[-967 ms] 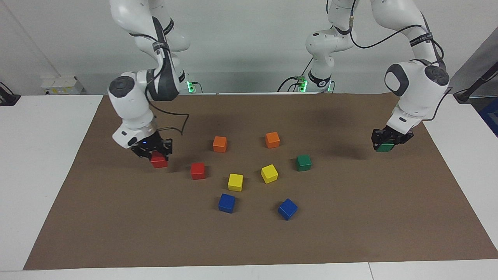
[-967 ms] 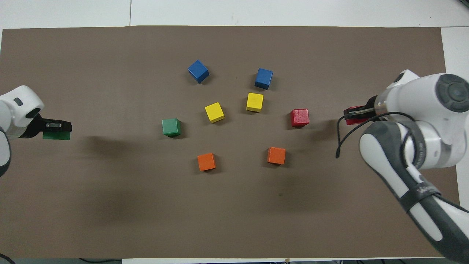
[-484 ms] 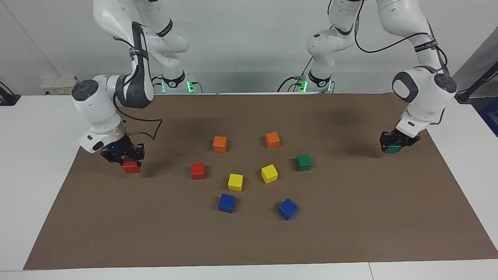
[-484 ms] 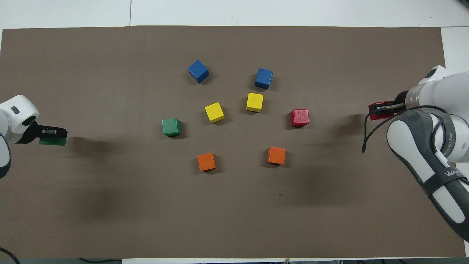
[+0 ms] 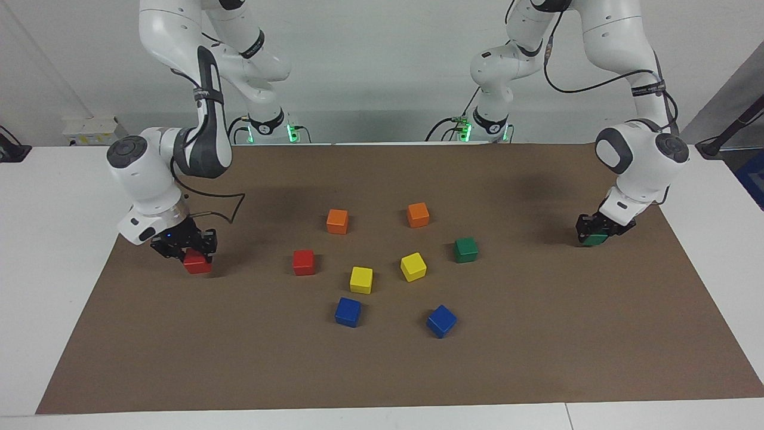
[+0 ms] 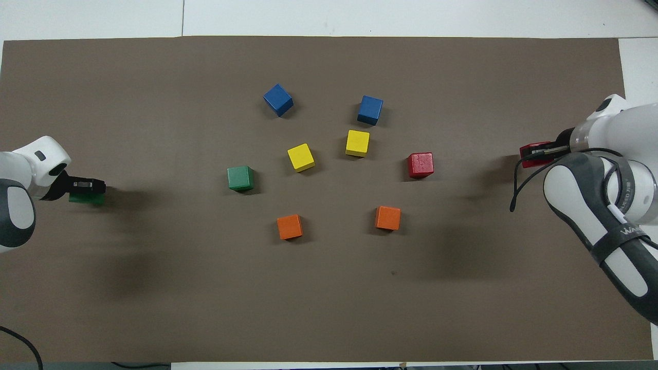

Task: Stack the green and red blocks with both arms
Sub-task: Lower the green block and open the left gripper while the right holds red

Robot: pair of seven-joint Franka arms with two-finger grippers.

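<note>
My right gripper [image 5: 192,255] is shut on a red block [image 5: 198,266], above the mat near the right arm's end of the table; the block also shows in the overhead view [image 6: 531,160]. My left gripper [image 5: 597,232] is shut on a green block [image 5: 594,241], low at the mat near the left arm's end; it also shows in the overhead view [image 6: 85,199]. I cannot tell whether the held green block touches the mat. A second red block [image 5: 304,262] and a second green block [image 5: 465,249] lie loose on the mat among the other cubes.
Two orange cubes [image 5: 337,221] [image 5: 418,214] lie nearer to the robots than the loose red and green blocks. Two yellow cubes [image 5: 361,279] [image 5: 413,266] and two blue cubes [image 5: 347,312] [image 5: 441,321] lie farther. A brown mat [image 5: 537,358] covers the table.
The right gripper carried its block outward toward the table's end, and the left gripper came down low to the mat with its block. The loose cubes have not moved.
</note>
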